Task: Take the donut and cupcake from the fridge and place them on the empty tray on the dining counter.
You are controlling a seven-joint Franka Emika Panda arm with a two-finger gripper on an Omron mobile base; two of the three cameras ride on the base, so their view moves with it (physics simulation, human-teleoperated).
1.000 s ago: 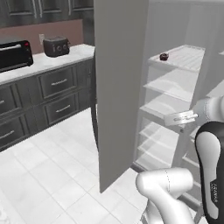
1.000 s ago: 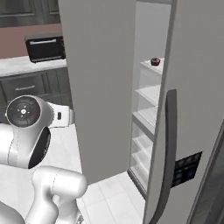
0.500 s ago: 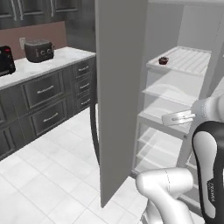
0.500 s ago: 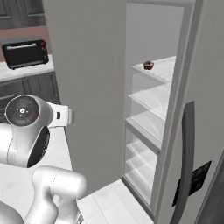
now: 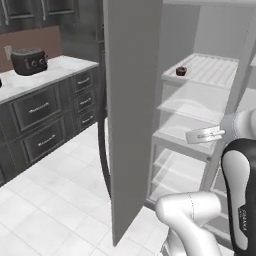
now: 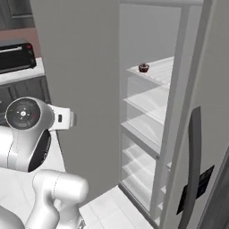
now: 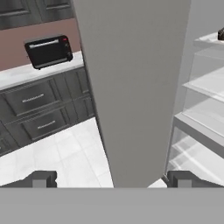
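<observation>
- Gripper (image 7: 109, 179): tips spread wide at the bottom of the hand view, nothing between them; it faces the edge of the open door.
- Floor (image 5: 45, 200): white tiles, running under the door and up to the cabinets on the left.
- Fridge (image 5: 200, 130): open. Its grey door (image 5: 132, 100) stands out toward the robot, with a dark curved handle (image 5: 103, 150) on its left face. A second door (image 6: 210, 112) with a dark handle stands near on the right in the right base view.
- Interior white, with several translucent shelves (image 6: 150, 100) stacked one above another; the lower ones look bare.
- Cupcake (image 5: 181, 71): small, dark brown, upright near the front left edge of the upper shelf. Also seen at (image 6: 143, 67) and, cut by the frame edge, at (image 7: 221, 34).
- Cupcake relative to gripper: well apart, farther in, higher, to the right.
- Counter (image 5: 35, 80): pale top over dark drawers, far left; toaster (image 5: 29, 60) on it.
- Toaster oven (image 7: 48, 51): black, farther along the same counter.
</observation>
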